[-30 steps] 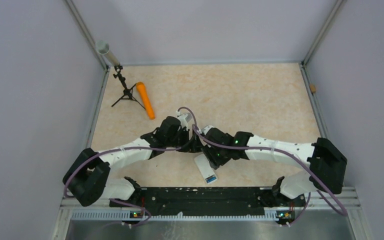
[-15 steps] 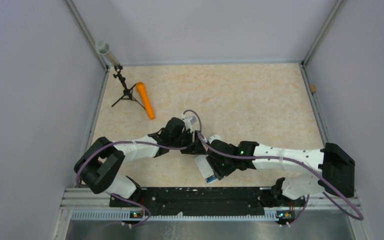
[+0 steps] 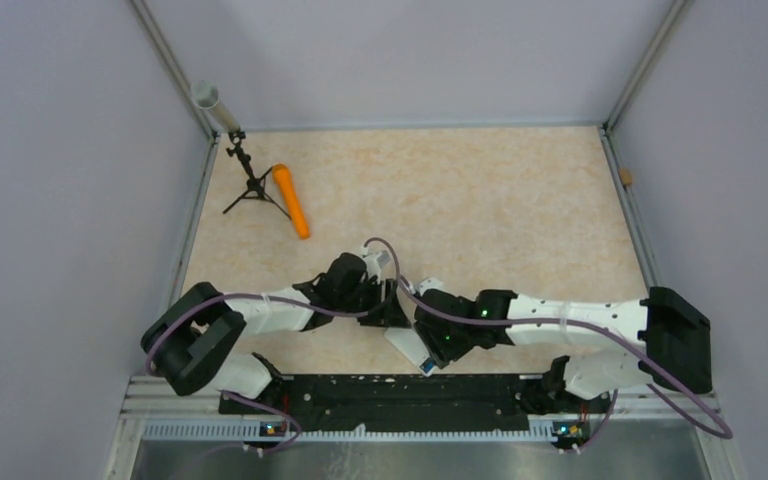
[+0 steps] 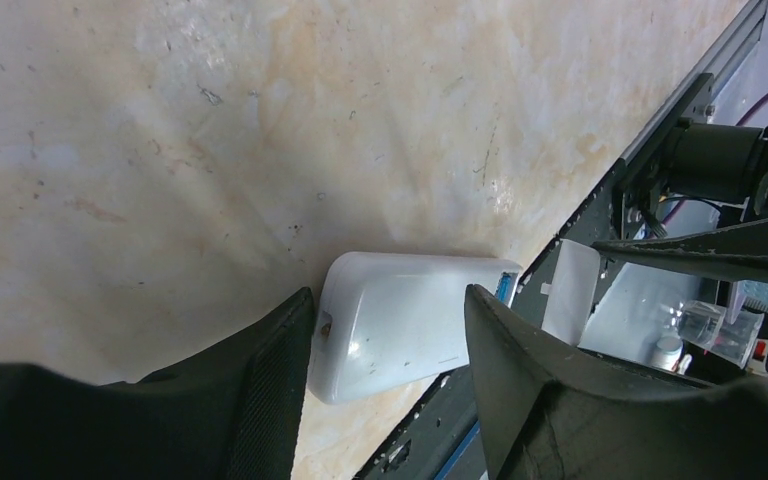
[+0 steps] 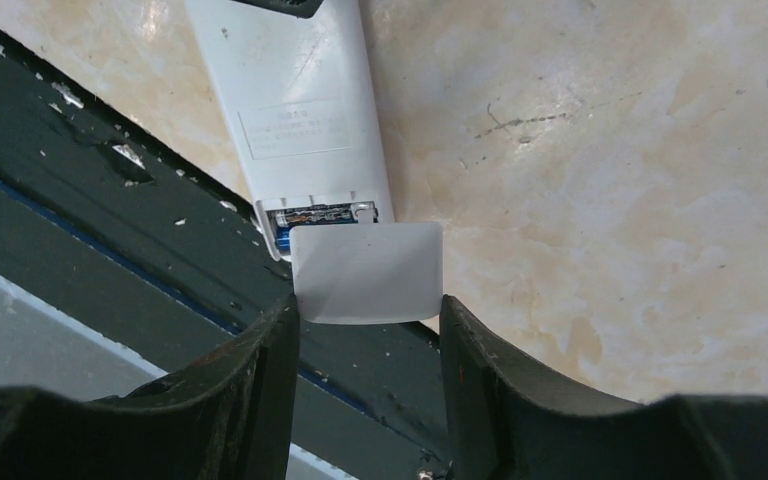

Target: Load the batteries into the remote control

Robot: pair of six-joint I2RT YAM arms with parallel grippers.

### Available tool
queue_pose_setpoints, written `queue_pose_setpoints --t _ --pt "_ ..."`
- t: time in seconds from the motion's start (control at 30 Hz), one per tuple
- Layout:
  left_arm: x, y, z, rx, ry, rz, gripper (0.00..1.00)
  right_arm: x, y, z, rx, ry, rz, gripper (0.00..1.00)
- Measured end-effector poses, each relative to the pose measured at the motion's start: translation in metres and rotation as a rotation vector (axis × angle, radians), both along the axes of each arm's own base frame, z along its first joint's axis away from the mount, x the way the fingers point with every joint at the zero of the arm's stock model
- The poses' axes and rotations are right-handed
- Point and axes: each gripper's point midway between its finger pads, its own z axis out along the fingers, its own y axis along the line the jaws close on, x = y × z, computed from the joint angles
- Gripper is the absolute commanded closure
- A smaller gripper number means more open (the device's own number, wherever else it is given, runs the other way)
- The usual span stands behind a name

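The remote control point(image 5: 300, 110) lies back-up at the near edge of the table point(image 5: 580, 150), a blue battery point(image 5: 281, 234) showing in its recess. Our left gripper point(image 4: 390, 310) is at its far end. Our right gripper point(image 5: 365, 302), half-open, holds the white cover point(image 5: 365, 272), which we judge slides on next.

White remote point(image 5: 290, 90), plain back up, slanted at the desk's point(image 5: 610, 150) near edge, open recess end over the black rail point(image 5: 110, 230), blue battery point(image 5: 283, 235) showing inside, white cover point(image 5: 368, 272) detached and overlapping that end.
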Motion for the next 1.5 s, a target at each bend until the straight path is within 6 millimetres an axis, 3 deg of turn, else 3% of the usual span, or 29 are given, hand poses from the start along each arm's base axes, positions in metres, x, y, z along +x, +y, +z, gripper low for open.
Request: queue_pose_setpoints --t 0.47,0.63,0.9,1.5 --pt "-0.002 0.012 0.002 0.032 -0.020 0.051 0.37 -0.015 -0.005 -0.017 -0.082 0.008 0.114 0.83" --pt "-0.002 0.018 -0.001 0.064 -0.025 0.062 0.42 -0.015 -0.008 -0.025 -0.125 0.011 0.146 0.83" --pt "-0.003 0.022 -0.004 0.085 -0.025 0.062 0.50 -0.014 0.004 -0.021 -0.123 -0.005 0.183 0.83" --pt "-0.006 0.024 -0.007 0.096 -0.016 0.055 0.55 -0.014 0.010 -0.025 -0.148 -0.003 0.202 0.83"
